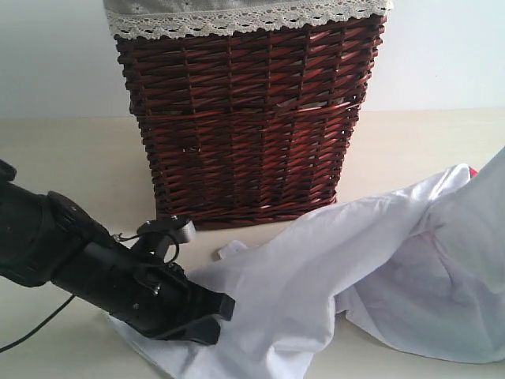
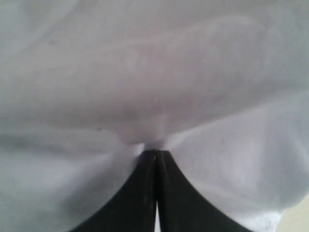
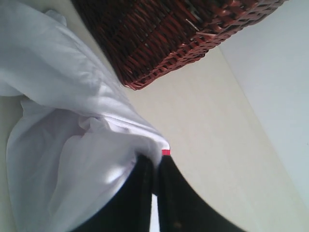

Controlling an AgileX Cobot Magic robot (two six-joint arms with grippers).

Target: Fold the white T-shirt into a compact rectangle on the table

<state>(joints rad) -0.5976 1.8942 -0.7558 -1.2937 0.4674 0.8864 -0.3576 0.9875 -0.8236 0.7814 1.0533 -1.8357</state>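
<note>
- The shirt (image 1: 316, 268) lies rumpled on the table (image 1: 63, 158), in front of the basket (image 1: 245, 118), with one end raised toward the right edge of the exterior view.
- Left gripper (image 2: 155, 154): jaws pressed together, pinching a fold of the white cloth (low, near the tabletop).
- Right gripper (image 3: 155, 162): jaws closed on a shirt edge, with a red scrap (image 3: 165, 152) at the pinch.
- The basket is dark wicker and upright, with a lace-trimmed liner (image 1: 237, 20) over its rim.

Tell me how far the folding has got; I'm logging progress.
Done: the white T-shirt lies on the table before the wicker basket. In hand: left gripper and right gripper are each shut on its cloth, the right side raised. To do: every fold; it is rumpled, no rectangle.
</note>
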